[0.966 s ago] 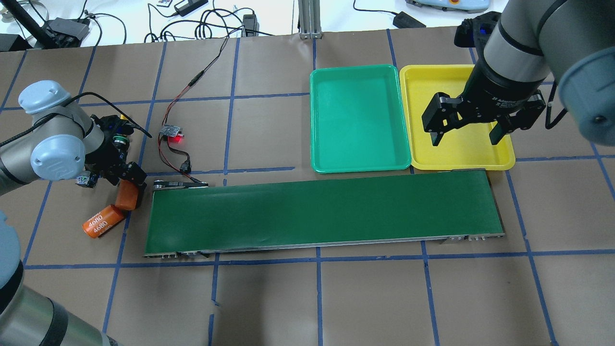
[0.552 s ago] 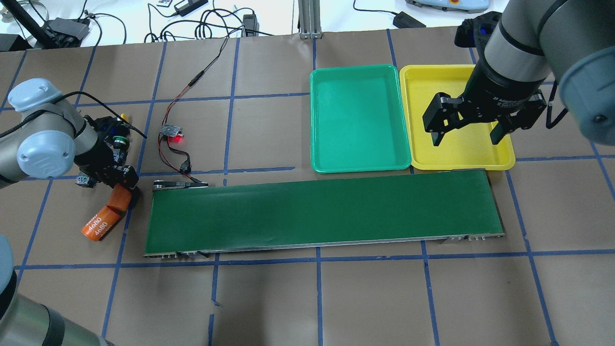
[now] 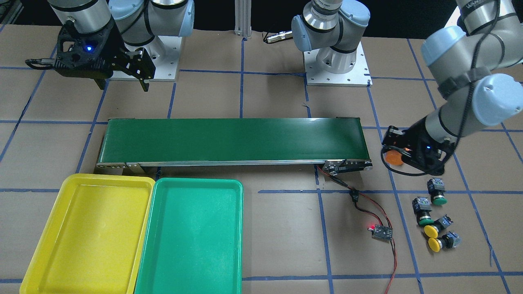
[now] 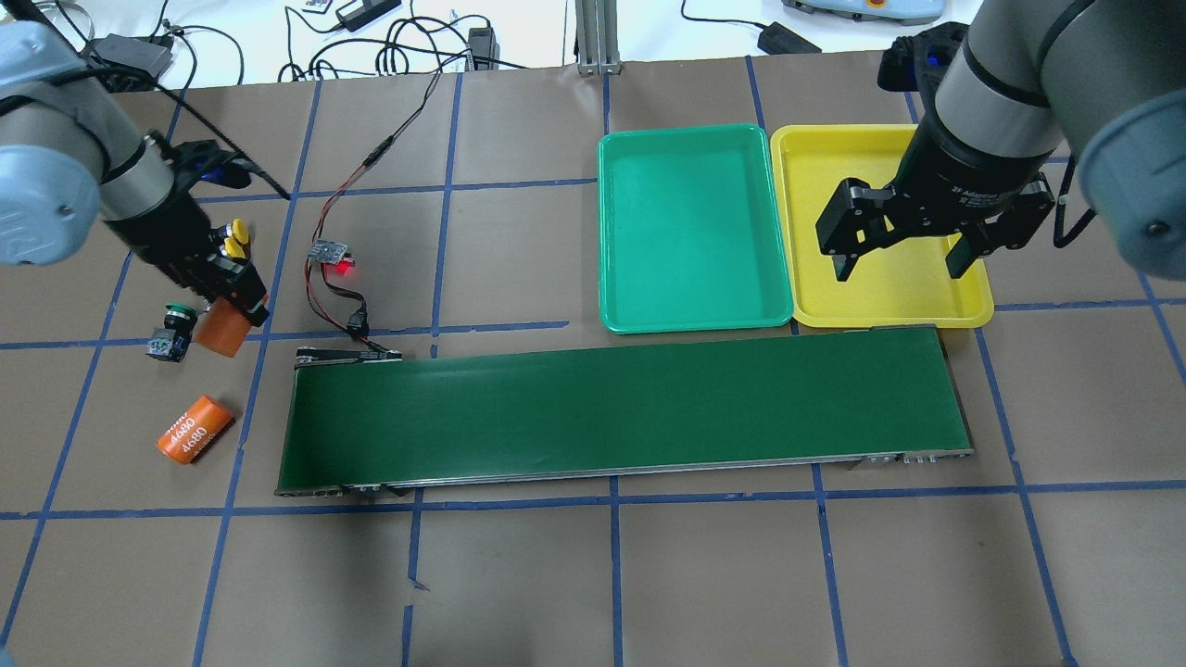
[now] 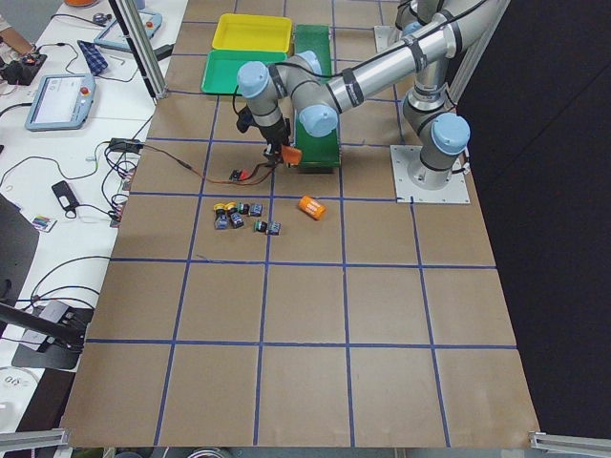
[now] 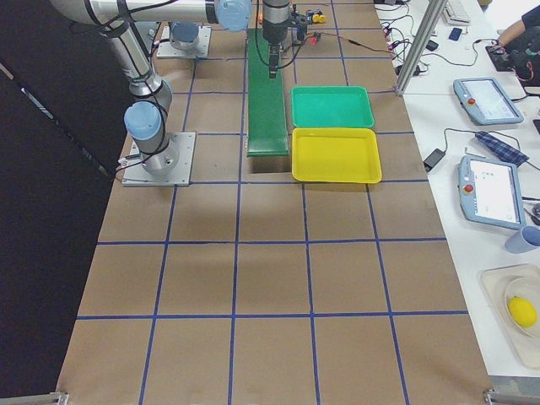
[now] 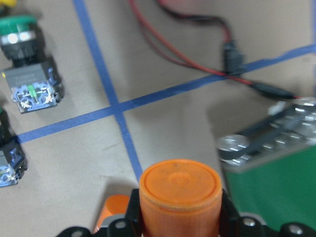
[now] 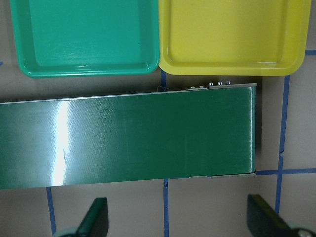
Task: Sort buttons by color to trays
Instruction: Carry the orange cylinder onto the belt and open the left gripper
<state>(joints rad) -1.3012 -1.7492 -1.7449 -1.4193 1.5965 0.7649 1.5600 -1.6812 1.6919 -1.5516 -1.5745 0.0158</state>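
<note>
My left gripper (image 4: 232, 317) is shut on an orange cylinder (image 4: 219, 339) and holds it above the table by the conveyor's left end; the left wrist view shows the cylinder (image 7: 178, 195) between the jaws. Four buttons lie close by: two green (image 3: 437, 192) (image 3: 423, 209) and two yellow (image 3: 435, 228) (image 3: 439, 241). In the overhead view, two yellow caps (image 4: 236, 236) and one green button (image 4: 171, 329) show beside the arm. My right gripper (image 4: 899, 259) is open and empty above the conveyor's right part. The green tray (image 4: 690, 227) lies next to the yellow tray.
A second orange cylinder (image 4: 195, 428) marked 4680 lies on the table left of the long dark-green conveyor belt (image 4: 621, 403). A small circuit board (image 4: 332, 252) with a red light and red-black wires runs to the belt's left end.
My left gripper has lifted one orange cylinder off the table and moved up and away from the robot. The other cylinder stays lying on the table. The right arm has not moved.
</note>
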